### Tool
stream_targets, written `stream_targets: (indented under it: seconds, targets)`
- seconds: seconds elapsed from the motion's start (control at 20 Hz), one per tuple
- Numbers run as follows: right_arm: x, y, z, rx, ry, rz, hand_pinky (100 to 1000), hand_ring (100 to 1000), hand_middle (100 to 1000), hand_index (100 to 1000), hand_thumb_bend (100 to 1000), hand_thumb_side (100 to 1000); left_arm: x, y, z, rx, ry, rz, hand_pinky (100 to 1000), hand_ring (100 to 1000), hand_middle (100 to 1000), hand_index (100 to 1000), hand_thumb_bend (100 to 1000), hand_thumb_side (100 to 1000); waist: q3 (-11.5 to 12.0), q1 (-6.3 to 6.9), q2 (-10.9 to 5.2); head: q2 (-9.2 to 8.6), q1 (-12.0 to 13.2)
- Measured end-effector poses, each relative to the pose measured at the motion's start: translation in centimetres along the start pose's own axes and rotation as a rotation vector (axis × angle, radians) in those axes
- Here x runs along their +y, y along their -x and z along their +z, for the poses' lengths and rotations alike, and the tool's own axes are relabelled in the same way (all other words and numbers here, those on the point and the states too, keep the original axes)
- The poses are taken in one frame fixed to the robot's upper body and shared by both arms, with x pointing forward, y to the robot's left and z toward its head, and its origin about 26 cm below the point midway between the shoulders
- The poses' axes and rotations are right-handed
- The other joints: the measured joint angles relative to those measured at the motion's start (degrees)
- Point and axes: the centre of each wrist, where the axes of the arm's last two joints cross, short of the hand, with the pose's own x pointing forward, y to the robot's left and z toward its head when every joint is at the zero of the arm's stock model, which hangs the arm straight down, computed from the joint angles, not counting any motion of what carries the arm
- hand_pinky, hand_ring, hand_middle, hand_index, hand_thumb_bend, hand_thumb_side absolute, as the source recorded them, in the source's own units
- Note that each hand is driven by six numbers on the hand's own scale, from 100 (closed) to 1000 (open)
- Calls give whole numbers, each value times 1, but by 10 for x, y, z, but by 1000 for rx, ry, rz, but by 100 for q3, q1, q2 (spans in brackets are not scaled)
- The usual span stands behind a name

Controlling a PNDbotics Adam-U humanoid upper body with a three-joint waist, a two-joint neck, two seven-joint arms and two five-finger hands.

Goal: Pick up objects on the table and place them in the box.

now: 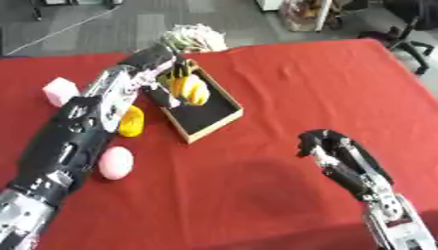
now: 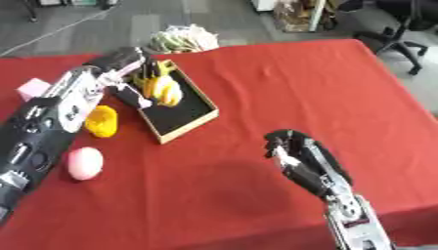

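Note:
A shallow wooden box (image 1: 224,123) with a black floor lies on the red table (image 1: 282,88), left of centre. A toy croissant, striped yellow and white, is at its far end, in my left hand. My left hand (image 1: 156,59) reaches in from the lower left, over that end, with its fingers curled round the croissant. On the cloth left of the box lie a yellow object (image 1: 131,121), a pink ball (image 1: 116,162) and a pale pink cube (image 1: 60,91). My right hand (image 2: 295,149) rests at the lower right, fingers relaxed, holding nothing.
A pale bundle with green in it (image 1: 193,37) sits at the table's far edge behind the box. An office chair (image 1: 410,29) stands beyond the far right corner. Bare red cloth stretches between the box and my right hand.

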Motion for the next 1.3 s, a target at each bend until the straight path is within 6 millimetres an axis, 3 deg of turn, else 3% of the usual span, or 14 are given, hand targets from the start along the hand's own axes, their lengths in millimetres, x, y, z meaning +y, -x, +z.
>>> stream_targets:
  seconds: [0.5,0.75,1.05,1.3]
  targets:
    - [0,-1,-1,-4,-1,-1,688,572,557,696,100,486,-13,-8,-4,-44,101,-23,804,674,656,812,581,100,-35,0,31,0,1]
    - [0,-1,-1,-5,-1,-1,688,572,557,696,100,485,-13,-8,-3,-84,157,-8,804,669,652,812,596,172,-34,0,31,0,-4]
    - [-1,-1,-1,-4,1,-1,688,573,558,696,100,482,16,-6,9,-157,100,38,798,652,624,788,577,159,42,21,31,0,-52]
    - [-2,0,1,0,16,0,688,573,558,696,100,481,46,3,45,-210,78,-19,795,661,622,772,549,100,134,100,31,0,-154]
